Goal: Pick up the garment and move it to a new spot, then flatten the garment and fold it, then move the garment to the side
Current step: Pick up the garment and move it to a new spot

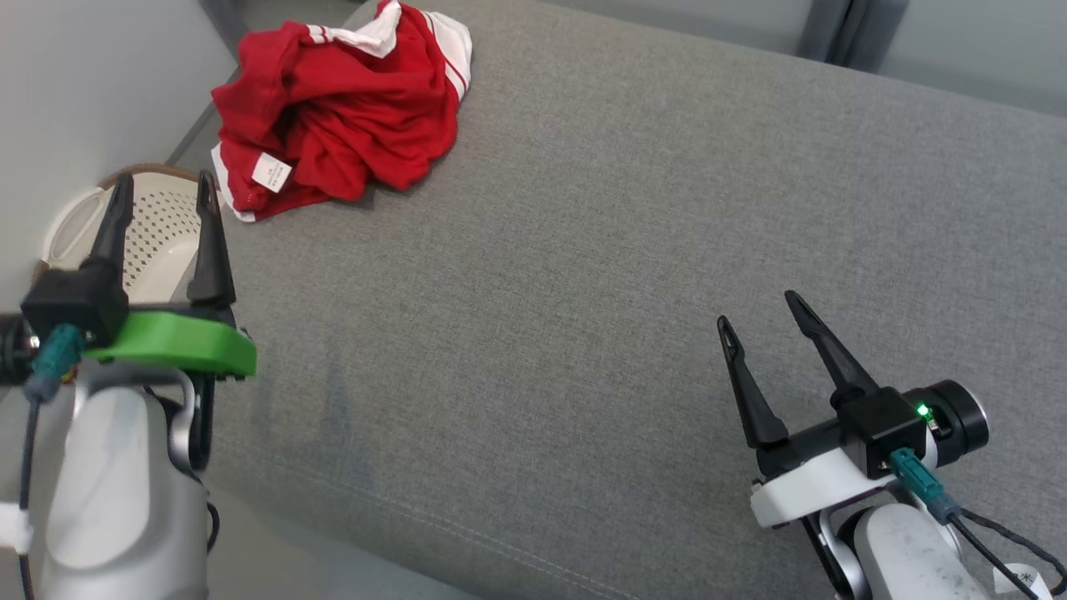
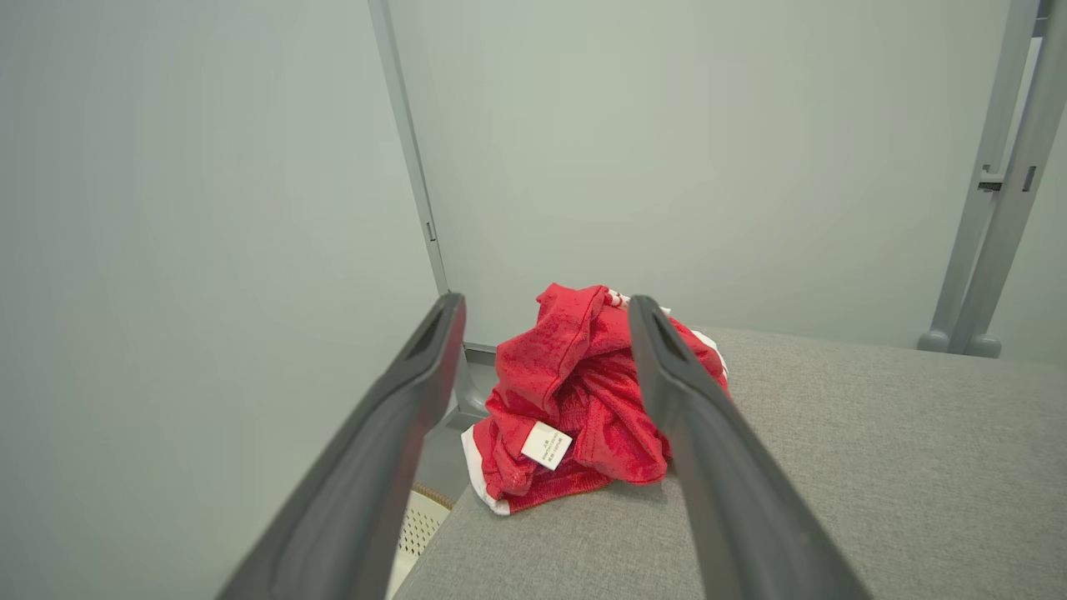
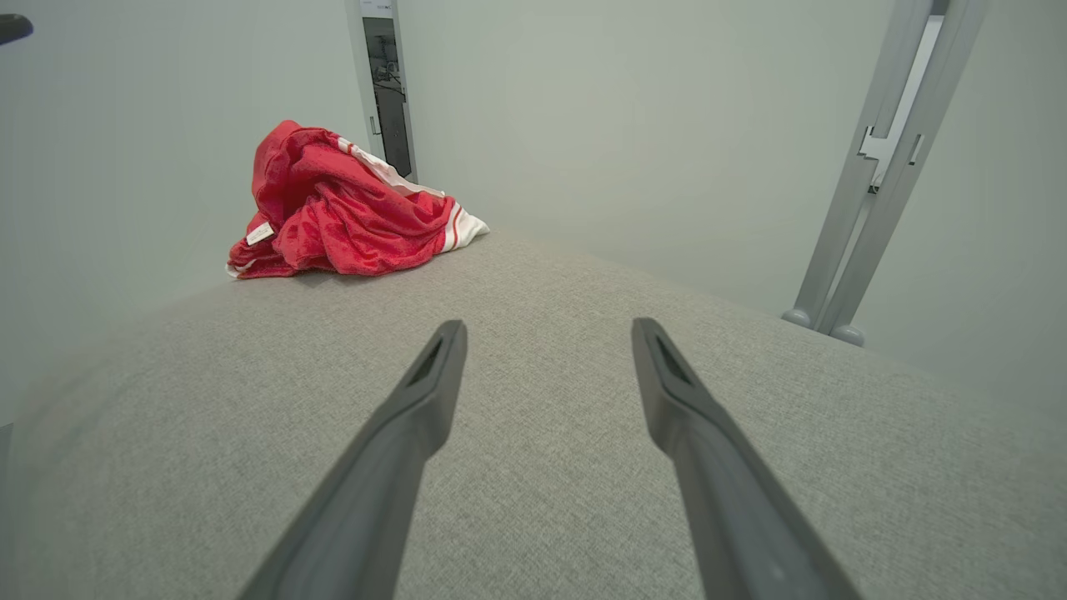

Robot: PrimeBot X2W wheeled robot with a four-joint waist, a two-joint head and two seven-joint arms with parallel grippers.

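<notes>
Task seemingly not begun: garment untouched.
Red garment [image 1: 333, 125] lies crumpled at 11 o'clock on the grey bench [image 1: 583, 292]; left pincer [image 1: 165, 182] and right pincer [image 1: 757, 310] both wide, empty (pick, flatten, fold, shift all remain).

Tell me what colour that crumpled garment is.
The garment is red with white striped trim; head view.

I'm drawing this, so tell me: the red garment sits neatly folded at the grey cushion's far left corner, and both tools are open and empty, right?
Not folded: the head view shows the garment crumpled in a heap. It is at the far left corner of the grey cushion, and the left tool and right tool are open and empty.
</notes>
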